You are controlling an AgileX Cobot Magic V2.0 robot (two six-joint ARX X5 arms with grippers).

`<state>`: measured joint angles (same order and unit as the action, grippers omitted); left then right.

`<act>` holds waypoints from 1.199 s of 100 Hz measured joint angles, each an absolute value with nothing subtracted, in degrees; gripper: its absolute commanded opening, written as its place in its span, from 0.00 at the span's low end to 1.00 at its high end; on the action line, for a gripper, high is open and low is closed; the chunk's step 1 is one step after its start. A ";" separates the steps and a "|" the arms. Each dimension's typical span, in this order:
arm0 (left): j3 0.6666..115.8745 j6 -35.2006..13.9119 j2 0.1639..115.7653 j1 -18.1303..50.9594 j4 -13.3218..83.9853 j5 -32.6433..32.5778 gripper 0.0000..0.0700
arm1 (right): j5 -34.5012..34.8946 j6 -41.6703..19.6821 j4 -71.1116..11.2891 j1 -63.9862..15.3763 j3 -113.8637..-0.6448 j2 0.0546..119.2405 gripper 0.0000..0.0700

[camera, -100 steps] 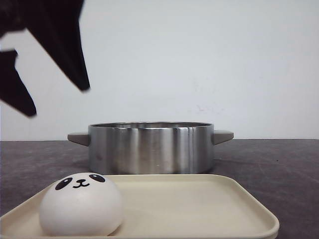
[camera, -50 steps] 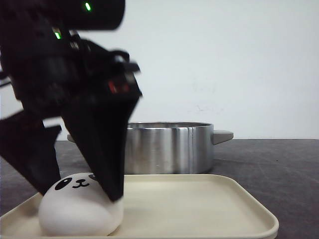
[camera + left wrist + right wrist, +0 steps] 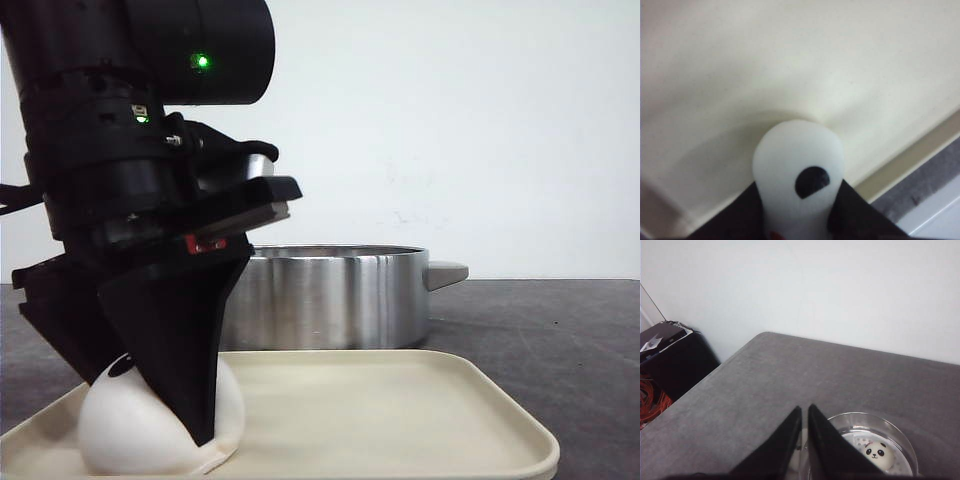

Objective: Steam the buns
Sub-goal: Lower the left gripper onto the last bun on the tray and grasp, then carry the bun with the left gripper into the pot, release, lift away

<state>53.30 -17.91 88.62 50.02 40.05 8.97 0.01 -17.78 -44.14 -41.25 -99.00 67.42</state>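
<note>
One white panda-faced bun [image 3: 115, 432] lies at the near left of the cream tray [image 3: 400, 410]. My left gripper [image 3: 150, 410] is down over it, its black fingers pressed on both sides. In the left wrist view the bun [image 3: 795, 155] is squeezed narrow between the fingers, one black eye showing, and still rests on the tray [image 3: 790, 65]. My left gripper [image 3: 799, 184] is shut on it. My right gripper [image 3: 805, 409] is shut and empty, held high above the table near the steel pot [image 3: 902, 437], where another bun [image 3: 876, 452] lies. The right gripper is out of the front view.
The steel pot [image 3: 330, 295] with side handles stands on the dark table just behind the tray. The table's far edge meets a white wall. A black box and orange cables [image 3: 660, 360] sit off the table's side.
My left arm came down from the upper left onto the bun on the tray and closed its fingers on it, squeezing it. The bun's face is now mostly hidden in the front view.
</note>
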 measured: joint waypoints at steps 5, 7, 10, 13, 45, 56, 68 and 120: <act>54.15 -17.61 87.37 50.02 40.38 8.95 0.01 | 0.01 -17.78 -44.36 -41.25 -99.00 67.42 0.02; 54.70 -17.52 86.61 50.02 40.32 8.95 0.01 | 0.01 -17.78 -44.38 -41.25 -99.00 67.42 0.02; 56.01 -17.32 84.93 50.02 39.86 8.88 0.01 | 0.01 -17.78 -44.38 -41.25 -99.00 67.42 0.02; 57.28 -17.17 83.68 50.02 39.13 8.69 0.01 | 0.01 -17.78 -44.38 -41.25 -99.00 67.42 0.02; 68.95 -9.52 82.70 44.75 18.68 -1.17 0.01 | -0.01 -17.78 -44.36 -41.25 -99.00 67.42 0.02; 68.79 -8.56 88.25 42.04 17.91 0.78 0.02 | 0.01 -17.78 -44.36 -41.25 -98.98 67.44 0.02; 68.49 -8.32 92.27 40.51 19.49 1.83 0.27 | -0.01 -17.78 -44.42 -41.25 -98.98 67.44 0.02; 71.22 -8.29 94.30 39.70 25.91 1.83 0.79 | -0.32 -17.76 -47.24 -41.25 -98.96 67.44 0.02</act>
